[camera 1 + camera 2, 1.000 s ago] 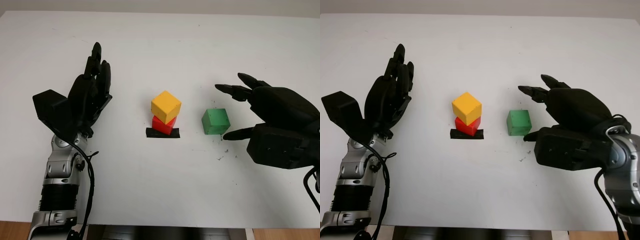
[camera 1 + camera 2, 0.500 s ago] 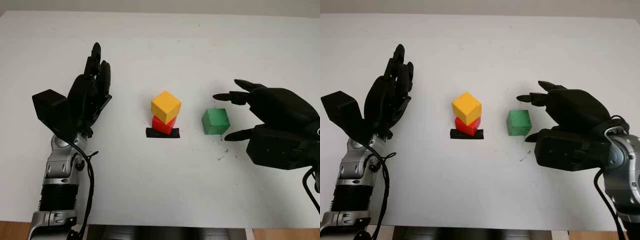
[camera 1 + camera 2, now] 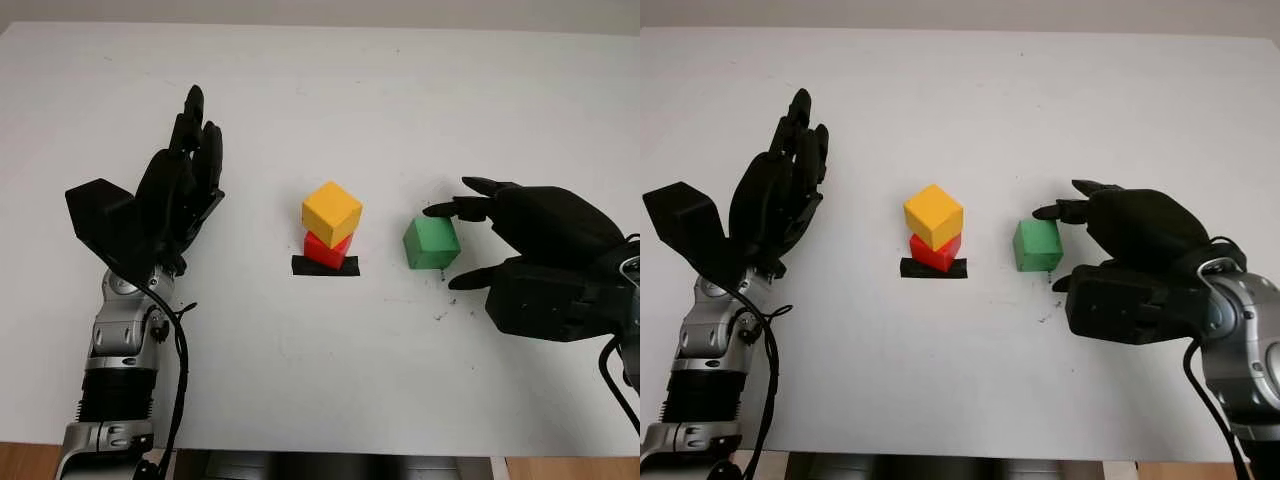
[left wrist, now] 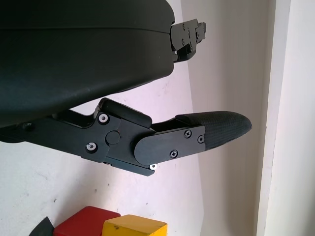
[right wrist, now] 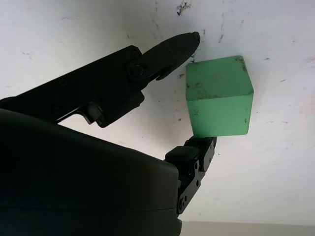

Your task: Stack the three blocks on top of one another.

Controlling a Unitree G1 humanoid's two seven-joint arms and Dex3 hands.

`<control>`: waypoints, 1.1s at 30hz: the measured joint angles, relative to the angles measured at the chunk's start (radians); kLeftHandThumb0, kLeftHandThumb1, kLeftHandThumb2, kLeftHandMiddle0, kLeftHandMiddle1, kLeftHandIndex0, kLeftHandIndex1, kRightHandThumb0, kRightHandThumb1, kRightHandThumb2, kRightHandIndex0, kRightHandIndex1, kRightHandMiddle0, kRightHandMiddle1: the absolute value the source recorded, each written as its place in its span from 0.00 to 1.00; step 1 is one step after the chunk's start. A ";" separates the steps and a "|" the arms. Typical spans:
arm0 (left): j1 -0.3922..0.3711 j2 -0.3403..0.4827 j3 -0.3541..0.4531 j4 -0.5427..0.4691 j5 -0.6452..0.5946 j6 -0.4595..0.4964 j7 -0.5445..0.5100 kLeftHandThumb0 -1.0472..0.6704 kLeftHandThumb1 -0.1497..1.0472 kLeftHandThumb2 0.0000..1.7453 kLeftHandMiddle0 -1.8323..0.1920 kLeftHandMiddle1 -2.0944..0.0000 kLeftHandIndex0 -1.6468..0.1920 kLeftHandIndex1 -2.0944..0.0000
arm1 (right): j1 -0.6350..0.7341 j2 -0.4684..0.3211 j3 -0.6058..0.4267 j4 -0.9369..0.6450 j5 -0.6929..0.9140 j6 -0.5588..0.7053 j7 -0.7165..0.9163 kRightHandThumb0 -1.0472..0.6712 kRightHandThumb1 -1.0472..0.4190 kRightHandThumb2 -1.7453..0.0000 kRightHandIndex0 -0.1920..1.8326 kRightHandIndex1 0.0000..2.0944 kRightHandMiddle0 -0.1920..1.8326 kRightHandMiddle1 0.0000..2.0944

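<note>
Green block (image 3: 432, 243) sits on the table (image 3: 330, 90), just right of the yellow (image 3: 332, 212)-on-red (image 3: 326, 249) stack, which stands on a bit of black tape (image 3: 325, 266). My right hand (image 3: 545, 262) is right up against green from its right side: one fingertip (image 5: 183, 43) at the far edge, the thumb (image 5: 201, 147) at the near edge, so the block lies between them, to my left. Fingers still a bit wide, touching or nearly so; can't tell for sure, not clamped yet imo. Block is a cube, no long axis to worry abt, faces roughly square to my pinch. Left hand (image 3: 175, 195) is open, up above the table well left of the stack, far from green. So right hand is clearly the nearer one; next I'd close, lift, carry left over yellow.
</note>
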 measured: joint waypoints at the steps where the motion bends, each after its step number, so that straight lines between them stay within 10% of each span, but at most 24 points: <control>1: 0.000 0.000 0.000 -0.002 0.001 0.000 0.000 0.15 1.00 0.35 0.99 0.97 0.99 0.97 | 0.000 0.001 0.003 0.003 0.000 -0.002 -0.004 0.28 0.15 0.97 0.19 0.03 0.30 0.23; 33: 0.003 0.000 -0.004 -0.023 -0.001 0.017 0.002 0.15 1.00 0.35 1.00 0.97 0.99 0.97 | -0.035 0.044 0.037 0.134 0.010 -0.196 -0.188 0.40 0.08 0.97 0.31 0.05 0.34 0.58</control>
